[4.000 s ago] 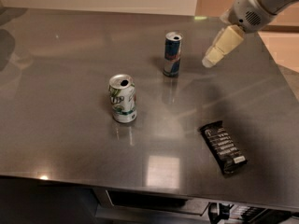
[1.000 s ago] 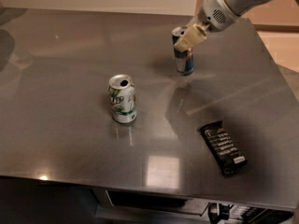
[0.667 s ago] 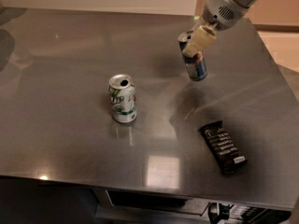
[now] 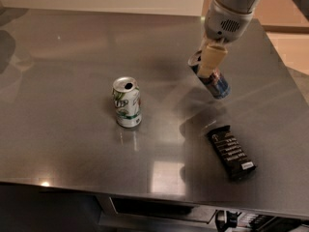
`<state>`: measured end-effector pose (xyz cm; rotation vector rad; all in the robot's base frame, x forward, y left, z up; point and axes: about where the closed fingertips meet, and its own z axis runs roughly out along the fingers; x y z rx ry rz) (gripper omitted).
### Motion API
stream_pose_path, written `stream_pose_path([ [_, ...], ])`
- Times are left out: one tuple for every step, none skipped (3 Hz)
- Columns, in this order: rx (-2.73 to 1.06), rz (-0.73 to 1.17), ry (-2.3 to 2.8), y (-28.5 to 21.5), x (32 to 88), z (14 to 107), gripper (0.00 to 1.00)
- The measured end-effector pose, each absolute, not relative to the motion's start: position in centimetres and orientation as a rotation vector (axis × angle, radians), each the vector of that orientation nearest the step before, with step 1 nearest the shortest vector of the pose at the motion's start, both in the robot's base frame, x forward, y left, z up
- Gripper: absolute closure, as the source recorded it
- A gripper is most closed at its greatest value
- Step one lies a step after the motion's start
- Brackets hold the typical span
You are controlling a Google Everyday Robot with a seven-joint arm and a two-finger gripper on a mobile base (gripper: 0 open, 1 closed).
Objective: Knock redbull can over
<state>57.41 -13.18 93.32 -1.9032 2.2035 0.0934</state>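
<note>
The redbull can point(image 4: 216, 83), slim, blue and silver with a red marking, is tipped far over in my gripper, above the steel table point(image 4: 72, 71). Its silver top points up-left and its base points down-right. My gripper point(image 4: 211, 61) comes down from the upper right. Its cream-coloured fingers lie against the can's upper end and cover part of it.
A wider white and green soda can point(image 4: 127, 102) stands upright left of centre, its top opened. A black snack bar point(image 4: 231, 152) lies flat near the front right. The table's front edge runs along the bottom, with a drop below it.
The gripper moved in from the right and reached the redbull can. The can went from upright to tilted, shifted right and toward the front, and now leans far over.
</note>
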Motion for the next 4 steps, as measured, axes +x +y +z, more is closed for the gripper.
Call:
stream_pose_path([
  [-2.040, 0.028, 2.218, -13.1, 56.2, 91.3, 0.59],
  [-2.162, -0.026, 2.196, -12.6, 54.9, 89.8, 0.35],
  [-2.256, -0.027, 2.154, -12.0, 53.8, 88.8, 0.12],
  [-2.219, -0.052, 2.121, -11.4, 55.0, 88.8, 0.00],
])
